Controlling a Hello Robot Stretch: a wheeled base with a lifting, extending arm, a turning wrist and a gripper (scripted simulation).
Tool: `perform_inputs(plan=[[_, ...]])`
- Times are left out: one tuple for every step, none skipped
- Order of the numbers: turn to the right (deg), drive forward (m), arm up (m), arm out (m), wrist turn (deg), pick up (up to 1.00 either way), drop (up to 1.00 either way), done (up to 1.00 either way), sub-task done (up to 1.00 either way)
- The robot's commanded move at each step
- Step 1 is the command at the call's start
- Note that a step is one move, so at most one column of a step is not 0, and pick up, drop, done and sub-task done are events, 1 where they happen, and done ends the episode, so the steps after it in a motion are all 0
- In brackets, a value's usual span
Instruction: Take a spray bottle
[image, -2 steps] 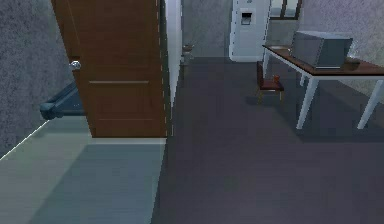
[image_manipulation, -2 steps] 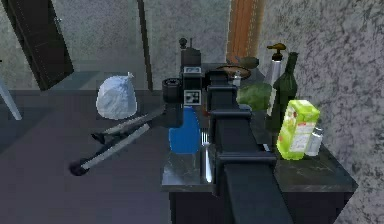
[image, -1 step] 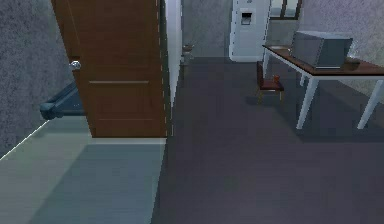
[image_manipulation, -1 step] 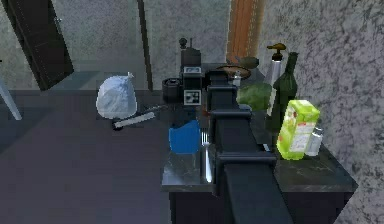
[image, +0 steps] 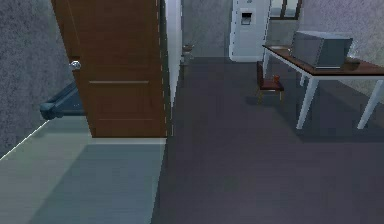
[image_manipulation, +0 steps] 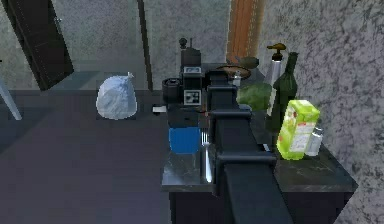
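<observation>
**Spray bottle stands far right on the desk, hemmed in by taller glass**

In the arm side view a dark desk (image_manipulation: 325, 175) carries a crowd of kitchen things. The likeliest spray bottle (image_manipulation: 277, 62) is the pale bottle with a dark nozzle-like head. It stands upright toward the far right corner, just beside a dark green wine bottle (image_manipulation: 290, 92) and behind a green leafy lump (image_manipulation: 255, 95) (its trigger, if it has one, is too small to make out). A yellow-green carton (image_manipulation: 296, 128) and a small white shaker (image_manipulation: 315, 141) stand nearer along the same edge. A blue sponge-like block (image_manipulation: 183, 139) and a fork (image_manipulation: 207, 157) lie left of the arm (image_manipulation: 235, 150).

The gripper (image_manipulation: 169, 90) is at the arm's far end, well apart from the spray bottle and to its left. I cannot tell whether the fingers are apart or together, nor whether they hold anything, since things stand behind them on the desk.

I judge the spray bottle to be light, stiff plastic, smooth-sided and easy to tip. The body just below the head looks like the surest hold. The narrow neck could slip, and a careless approach could knock the wine bottle.
</observation>
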Motion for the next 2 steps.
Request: perform_inputs(plan=[[0.0,0.00,0.00,0.00,0.0,1.00,0.00,0.00,0.00],[0.0,0.00,0.00,0.00,0.0,0.00,0.00,1.00,0.00]])
